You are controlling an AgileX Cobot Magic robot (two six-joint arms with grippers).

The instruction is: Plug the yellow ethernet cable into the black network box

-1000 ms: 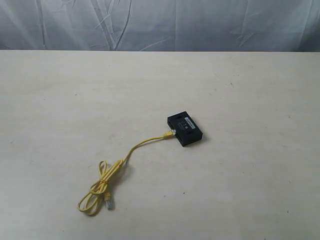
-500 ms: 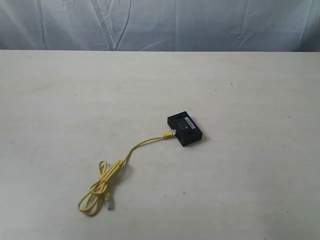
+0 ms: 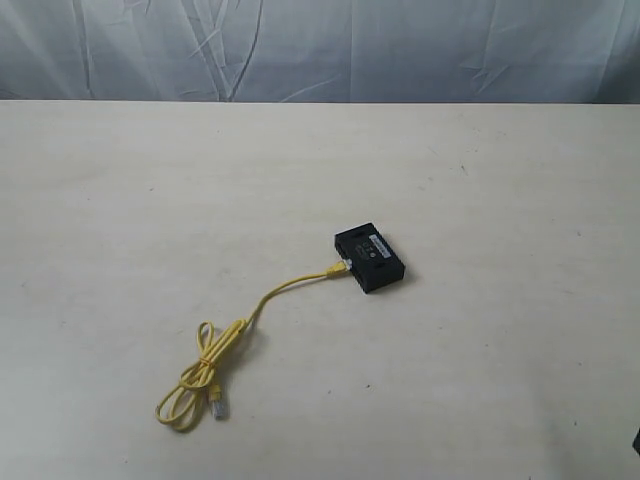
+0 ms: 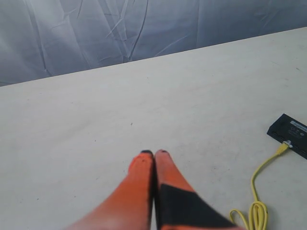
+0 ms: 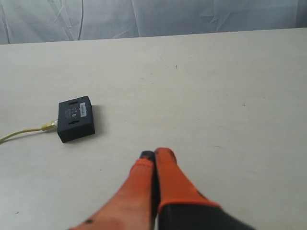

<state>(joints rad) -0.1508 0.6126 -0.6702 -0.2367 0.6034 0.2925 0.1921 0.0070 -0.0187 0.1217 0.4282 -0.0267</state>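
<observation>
The black network box (image 3: 370, 259) lies flat near the middle of the table, also seen in the left wrist view (image 4: 289, 134) and the right wrist view (image 5: 76, 118). One plug of the yellow ethernet cable (image 3: 270, 297) sits in the box's side port; the cord runs off to tied loops, and its free plug (image 3: 217, 406) rests on the table. My left gripper (image 4: 154, 153) is shut and empty, well away from the cable (image 4: 261, 173). Over bare table, the right gripper (image 5: 155, 154) is shut and empty too, apart from the box and the cable (image 5: 26, 131).
The pale table (image 3: 130, 200) ends at a far edge before a wrinkled grey-blue cloth backdrop (image 3: 320, 50). A dark sliver (image 3: 636, 440) shows at the exterior view's lower right edge; neither arm shows otherwise there.
A dark sliver has appeared at the lower right edge of the exterior view. Box and cable have not moved.
</observation>
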